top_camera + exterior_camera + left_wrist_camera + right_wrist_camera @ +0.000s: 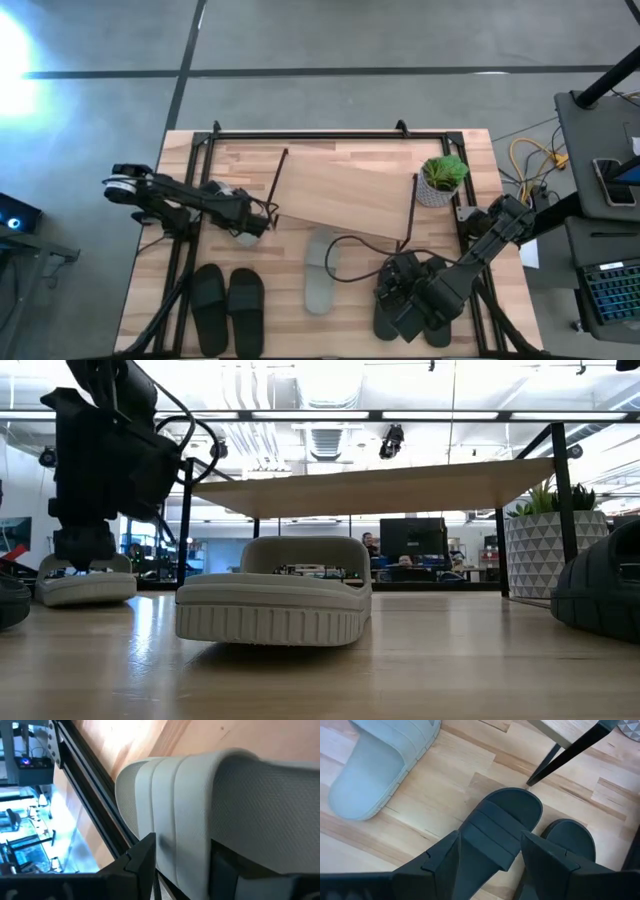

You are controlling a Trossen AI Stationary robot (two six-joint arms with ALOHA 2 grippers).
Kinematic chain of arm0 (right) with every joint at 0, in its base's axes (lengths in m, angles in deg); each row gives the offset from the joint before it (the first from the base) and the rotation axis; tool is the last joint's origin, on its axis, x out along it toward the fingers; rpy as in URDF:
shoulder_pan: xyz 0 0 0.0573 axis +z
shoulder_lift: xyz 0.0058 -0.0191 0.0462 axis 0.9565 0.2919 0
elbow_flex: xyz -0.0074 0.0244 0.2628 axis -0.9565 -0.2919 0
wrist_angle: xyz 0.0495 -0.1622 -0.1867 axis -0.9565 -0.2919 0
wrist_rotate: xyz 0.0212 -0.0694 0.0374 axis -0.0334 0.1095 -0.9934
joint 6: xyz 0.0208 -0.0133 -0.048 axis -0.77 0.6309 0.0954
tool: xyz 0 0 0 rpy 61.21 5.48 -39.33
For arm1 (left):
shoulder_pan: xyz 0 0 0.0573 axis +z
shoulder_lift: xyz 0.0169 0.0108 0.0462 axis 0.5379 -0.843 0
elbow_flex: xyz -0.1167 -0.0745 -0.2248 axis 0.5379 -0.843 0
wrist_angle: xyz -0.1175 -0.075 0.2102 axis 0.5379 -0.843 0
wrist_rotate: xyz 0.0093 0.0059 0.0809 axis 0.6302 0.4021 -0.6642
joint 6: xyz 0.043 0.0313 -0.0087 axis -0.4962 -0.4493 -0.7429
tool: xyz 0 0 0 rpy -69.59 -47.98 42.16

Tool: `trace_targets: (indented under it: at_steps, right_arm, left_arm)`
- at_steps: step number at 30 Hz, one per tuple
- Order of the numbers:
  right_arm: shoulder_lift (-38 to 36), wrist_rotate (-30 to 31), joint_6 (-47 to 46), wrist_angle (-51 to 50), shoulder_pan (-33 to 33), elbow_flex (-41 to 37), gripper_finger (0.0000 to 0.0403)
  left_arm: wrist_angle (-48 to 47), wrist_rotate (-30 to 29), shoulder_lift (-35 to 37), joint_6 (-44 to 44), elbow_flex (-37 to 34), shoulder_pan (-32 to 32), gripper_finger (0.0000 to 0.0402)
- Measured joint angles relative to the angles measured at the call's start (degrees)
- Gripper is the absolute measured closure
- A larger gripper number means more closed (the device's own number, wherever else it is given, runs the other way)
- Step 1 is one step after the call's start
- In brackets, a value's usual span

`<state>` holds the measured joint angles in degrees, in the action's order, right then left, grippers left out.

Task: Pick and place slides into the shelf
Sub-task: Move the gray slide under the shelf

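**Two arms over two pairs of slides, shelf tilted at mid-table**

The left gripper (255, 226) sat at the left end of the shelf (345, 195), down on a light grey slide (210, 810). In the left wrist view its two dark fingers (142, 857) straddled that slide's wide strap, one on each side; whether they pressed it or stood just clear of it could not be told. In the low view this slide (85, 582) rested flat on the wooden table (320, 670) under the dark gripper body.

The second light grey slide (322, 272) lay alone near the table's centre, just in front of the shelf, sole down.

The shelf's light-wood board stood skewed across the middle of the table, its thin black wire legs showing at both ends. A small potted plant (441, 178) in a patterned white pot stood at its right end.

The right gripper (408, 300) hovered over a black pair at the front right. In the right wrist view its fingers (445, 860) were spread, flanking the strap of one black slide (502, 827) without closing on it; the partner slide (570, 840) lay just beside it.

Another black pair (228, 297) lay side by side at the front left, untouched.
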<state>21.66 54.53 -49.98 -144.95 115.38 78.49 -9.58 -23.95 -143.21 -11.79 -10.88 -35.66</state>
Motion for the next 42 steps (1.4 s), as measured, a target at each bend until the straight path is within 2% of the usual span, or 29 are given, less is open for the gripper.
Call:
trace_targets:
  at_steps: [9, 18, 28, 33, 37, 40, 42]
  right_arm:
    - [0.02, -0.02, 0.26, 0.00, 0.02, 0.00, 0.0204]
    - [0.02, -0.02, 0.24, 0.01, 0.02, 0.00, 0.0204]
    - [0.04, -0.02, 0.18, 0.00, 0.02, 0.00, 0.0204]
    - [0.04, -0.02, 0.04, 0.00, 0.02, 0.00, 0.0204]
    - [0.03, -0.02, 0.04, 0.02, 0.02, 0.00, 0.0204]
    - [0.04, -0.02, 0.02, 0.00, 0.02, 0.00, 0.0204]
    - [0.04, -0.02, 0.02, 0.02, 0.02, 0.00, 0.0204]
  left_arm:
    - [-0.31, 0.39, -0.90, 0.87, 0.31, 0.02, 0.0393]
    - [-0.38, 2.89, 4.97, 1.56, 1.87, 0.00, 0.0399]
    - [-6.88, 2.39, 13.70, 1.63, 12.81, -1.40, 0.0401]
    - [-13.00, -3.48, 15.90, 4.51, 19.87, -2.67, 0.0401]
    - [-13.49, -9.85, 17.02, 3.55, 25.52, -4.63, 0.0401]
    - [-12.41, -17.07, 16.64, -1.17, 29.65, -7.97, 0.0401]
    - [-8.80, -21.57, 15.89, -9.16, 31.83, -10.73, 0.0401]
